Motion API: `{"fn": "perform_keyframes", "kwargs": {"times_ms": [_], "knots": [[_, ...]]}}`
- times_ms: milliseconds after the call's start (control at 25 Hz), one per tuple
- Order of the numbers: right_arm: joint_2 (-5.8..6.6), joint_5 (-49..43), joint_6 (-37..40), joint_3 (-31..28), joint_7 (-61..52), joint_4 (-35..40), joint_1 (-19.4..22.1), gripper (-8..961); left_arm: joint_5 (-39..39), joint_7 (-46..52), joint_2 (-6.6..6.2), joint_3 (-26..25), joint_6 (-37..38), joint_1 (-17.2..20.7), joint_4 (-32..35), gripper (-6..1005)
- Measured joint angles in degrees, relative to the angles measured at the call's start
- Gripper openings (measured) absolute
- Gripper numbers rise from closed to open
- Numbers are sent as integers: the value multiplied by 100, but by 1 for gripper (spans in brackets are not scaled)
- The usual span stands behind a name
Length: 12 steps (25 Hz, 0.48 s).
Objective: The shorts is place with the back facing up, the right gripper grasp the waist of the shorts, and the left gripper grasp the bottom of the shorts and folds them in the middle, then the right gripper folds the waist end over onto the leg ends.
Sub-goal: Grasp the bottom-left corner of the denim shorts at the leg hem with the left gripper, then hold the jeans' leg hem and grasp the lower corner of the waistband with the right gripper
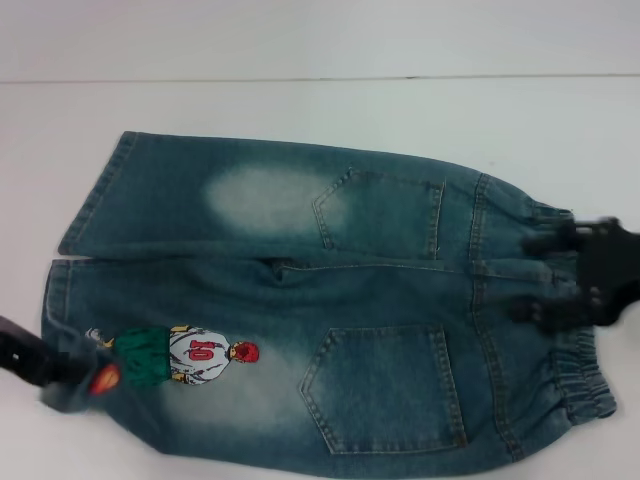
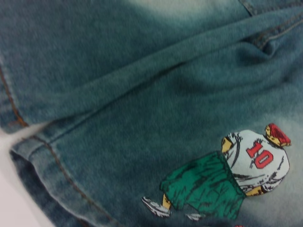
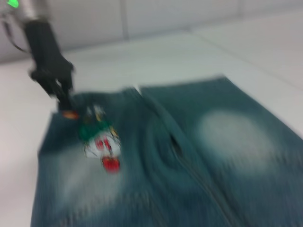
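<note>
The denim shorts (image 1: 300, 300) lie flat, back up, with two patch pockets showing. The ruffled waist (image 1: 585, 390) is at the right and the leg hems (image 1: 90, 200) are at the left. My right gripper (image 1: 540, 276) is over the middle of the waist, open, one finger on each side of the centre seam. My left gripper (image 1: 62, 368) is at the near leg hem, right beside the orange ball patch (image 1: 105, 378). In the right wrist view the left gripper (image 3: 64, 97) points down onto that hem next to the patch (image 3: 71, 114). The left wrist view shows the basketball-player embroidery (image 2: 236, 175) and the hem (image 2: 52, 165).
The shorts rest on a plain white table (image 1: 300, 110). A seam line (image 1: 320, 79) runs across the back of it. Bare white surface lies beyond the far leg and to the left of the hems.
</note>
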State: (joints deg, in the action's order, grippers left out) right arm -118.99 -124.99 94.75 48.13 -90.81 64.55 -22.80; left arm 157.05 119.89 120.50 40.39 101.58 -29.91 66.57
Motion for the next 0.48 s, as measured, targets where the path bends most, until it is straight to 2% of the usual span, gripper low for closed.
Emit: {"fn": "perform_keyframes", "kwargs": {"times_ms": [200,400,480], "knots": [[84,-1225,941,-177,-1031,490,-327,916,-26,-43,-1,-42,-37,-60,-9,60],[72,-2268,1416,-274,-1632,745,-662,915,-83,-68,-8,-42,-91,-73,-22,60],[65,-2375,1465,-274,-1696,763,-719,915,-85,-88,-9,-23,-81,-73,-28,60]]}}
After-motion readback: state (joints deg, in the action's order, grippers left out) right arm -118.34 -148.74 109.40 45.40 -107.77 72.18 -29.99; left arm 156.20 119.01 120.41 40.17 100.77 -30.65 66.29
